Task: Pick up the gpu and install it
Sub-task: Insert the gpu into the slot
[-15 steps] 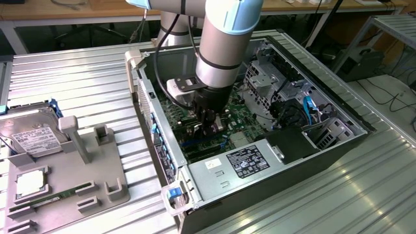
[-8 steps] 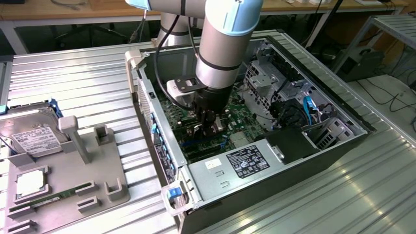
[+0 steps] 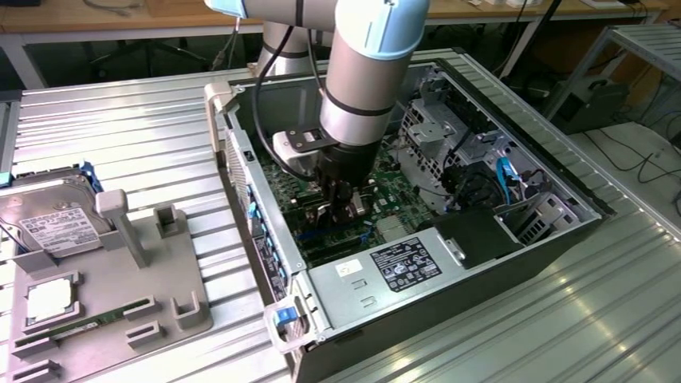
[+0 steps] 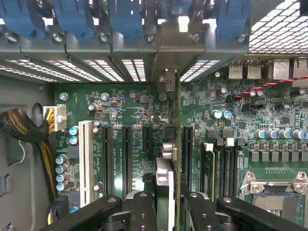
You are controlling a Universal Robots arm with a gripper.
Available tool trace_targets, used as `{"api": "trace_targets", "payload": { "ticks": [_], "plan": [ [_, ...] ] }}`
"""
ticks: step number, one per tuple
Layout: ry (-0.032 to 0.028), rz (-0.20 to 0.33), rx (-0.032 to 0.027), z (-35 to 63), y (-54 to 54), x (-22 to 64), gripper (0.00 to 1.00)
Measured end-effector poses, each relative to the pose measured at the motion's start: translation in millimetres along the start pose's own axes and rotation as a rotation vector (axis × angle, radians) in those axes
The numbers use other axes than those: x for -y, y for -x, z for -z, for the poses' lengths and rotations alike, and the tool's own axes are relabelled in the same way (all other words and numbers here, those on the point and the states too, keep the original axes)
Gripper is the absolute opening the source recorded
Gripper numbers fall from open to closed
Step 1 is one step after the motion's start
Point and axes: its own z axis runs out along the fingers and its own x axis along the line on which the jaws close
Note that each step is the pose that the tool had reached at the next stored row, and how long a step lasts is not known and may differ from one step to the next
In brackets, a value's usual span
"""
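My gripper [image 3: 343, 209] reaches down into the open computer case [image 3: 242, 152], low over the green motherboard [image 4: 144, 110]. In the wrist view the gripper [image 4: 172, 204] is shut on the gpu [image 4: 178, 144], a thin card seen edge-on between the two black fingers [image 4: 144, 211]. The card stands upright, in line with the black expansion slots [image 4: 126, 159]. Its pale metal bracket [image 4: 175, 48] sits at the case's rear slot panel, below the blue clips. I cannot tell whether the card's lower edge is seated in a slot.
A grey fixture [image 3: 117, 295] lies beside the case at the exterior view's left, holding a silver hard drive [image 3: 53, 219] and a green memory stick [image 3: 80, 325]. Inside the case are a white slot [image 4: 86, 159], braided cables [image 4: 24, 127], the CPU socket [image 4: 272, 192] and a power supply [image 3: 404, 267].
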Motion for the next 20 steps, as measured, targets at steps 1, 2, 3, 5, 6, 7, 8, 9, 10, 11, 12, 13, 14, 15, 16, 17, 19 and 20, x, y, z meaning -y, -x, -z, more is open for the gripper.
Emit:
{"api": "trace_targets", "payload": {
  "ticks": [1, 2, 3, 5, 6, 7, 8, 9, 10, 11, 12, 13, 14, 15, 16, 17, 19, 20],
  "plan": [
    [0.0005, 0.0, -0.0004, -0.9, 0.0, -0.1, 0.28],
    [0.0008, 0.0, -0.001, -2.3, -0.1, -0.1, 0.28],
    [0.0011, 0.0, -0.0017, -3.8, -0.2, -0.1, 0.28],
    [0.0011, 0.0, -0.0014, -6.0, -0.2, -0.1, 0.28],
    [0.0007, 0.0, -0.0008, -6.3, -0.1, -0.1, 0.28],
    [0.0004, 0.0, -0.0003, -6.5, 0.0, -0.1, 0.28],
    [0.0004, 0.0, -0.0003, -6.5, 0.0, 0.0, 0.28],
    [0.0004, 0.0, -0.0003, -6.5, 0.0, 0.0, 0.28],
    [0.0004, 0.0, -0.0003, -6.5, -0.1, 0.0, 0.28],
    [0.0004, 0.0, -0.0004, -6.5, -0.1, 0.0, 0.28],
    [0.0003, 0.0, -0.0003, -6.5, -0.1, 0.0, 0.28],
    [0.0003, 0.0, -0.0004, -6.5, -0.1, 0.0, 0.28],
    [0.0004, 0.0, -0.0004, -6.4, -0.1, 0.0, 0.28],
    [0.0004, 0.0, -0.0004, -6.4, -0.1, 0.0, 0.28],
    [0.0004, 0.0, -0.0004, -6.4, -0.1, 0.0, 0.28],
    [0.0004, 0.0, -0.0004, -6.4, -0.1, 0.0, 0.28],
    [0.0004, 0.0, -0.0004, -6.4, -0.1, 0.0, 0.28],
    [-0.001, 0.0, 0.0028, -7.6, 0.3, 0.1, 0.28]
  ]
}}
